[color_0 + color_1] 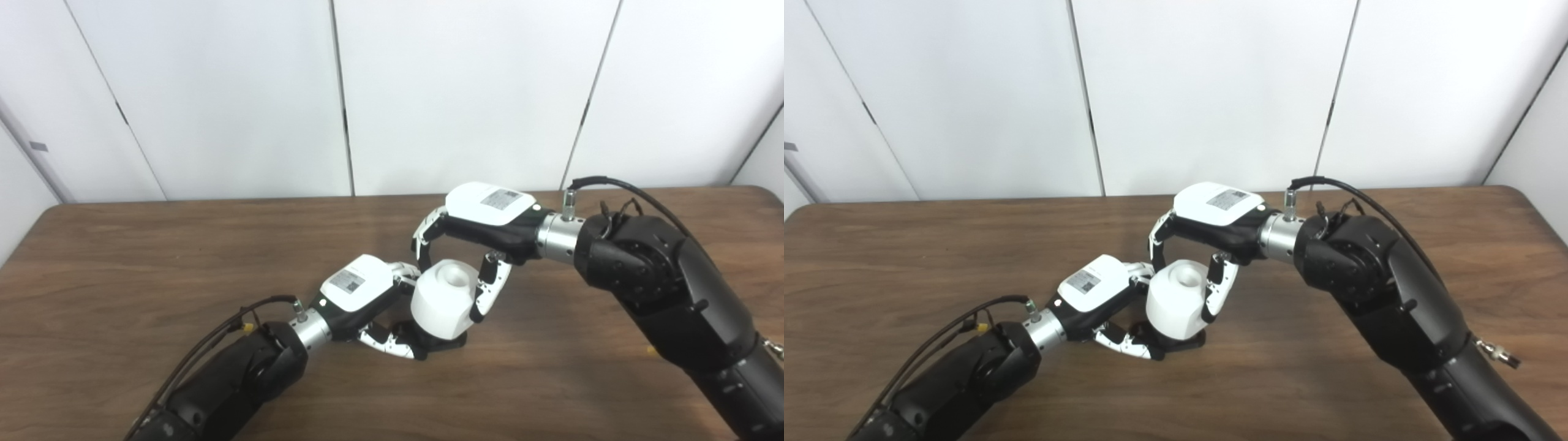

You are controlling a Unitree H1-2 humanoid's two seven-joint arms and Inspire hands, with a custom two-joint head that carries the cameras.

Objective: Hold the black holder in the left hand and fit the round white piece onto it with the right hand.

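The left hand (361, 291) grips the black holder (438, 344); the right hand (484, 220) grasps the round white piece (442, 299) seated on it. Both hands' code labels are unreadable.

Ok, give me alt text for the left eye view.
Two robot hands meet over a brown table: the right hand grips a round white piece sitting on a black holder, which the left hand grips.

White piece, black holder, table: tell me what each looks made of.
White piece: likely plastic, matte, evenly white with soft shading and a smooth round recess on top. Holder: looks like dark plastic, but mostly hidden under the piece, so uncertain. Table: wood or wood-look laminate, brown grain streaks, slight satin sheen.
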